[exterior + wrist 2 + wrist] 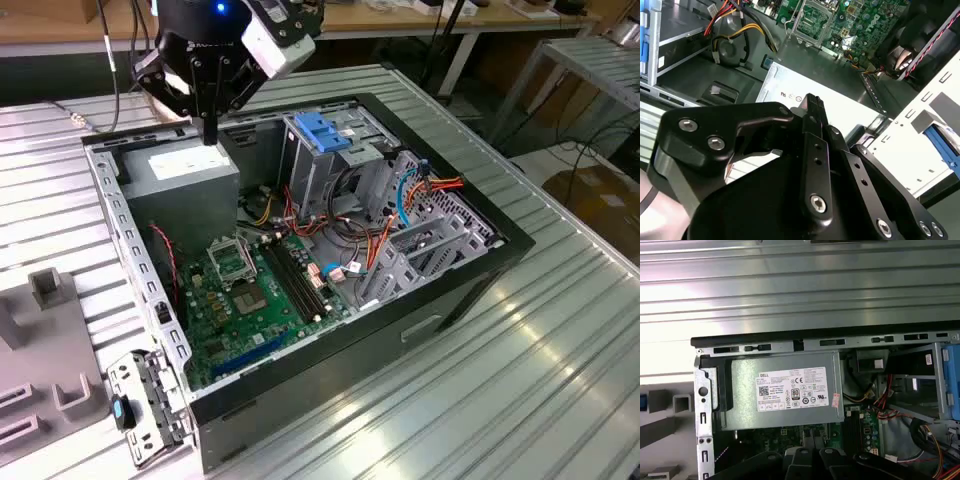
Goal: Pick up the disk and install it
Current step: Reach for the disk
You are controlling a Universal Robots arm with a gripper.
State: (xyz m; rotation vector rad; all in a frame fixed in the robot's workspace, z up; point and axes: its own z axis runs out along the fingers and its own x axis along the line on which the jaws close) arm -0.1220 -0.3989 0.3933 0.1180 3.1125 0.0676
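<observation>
The claw (pixel 208 132) hangs with its fingers pressed together, gripping nothing, tips just over the grey power supply (pixel 185 175); in the exterior view that box fills the 11 o'clock corner of the open computer case (pixel 455 290); a drive cage (pixel 322 150) with a blue handle stands at 1 o'clock, the green motherboard (pixel 240 300) at 7; the case lies on the ribbed metal bench (pixel 530 400); where the disk is I cannot tell.

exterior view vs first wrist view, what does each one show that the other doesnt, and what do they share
Exterior view: the whole gripper, shut, over the power supply, plus the CPU socket. First wrist view: the power supply's white sticker head-on, with a small pink tag beside it. Both: the power supply, the blue-handled drive cage, the ribbed metal table.
</observation>
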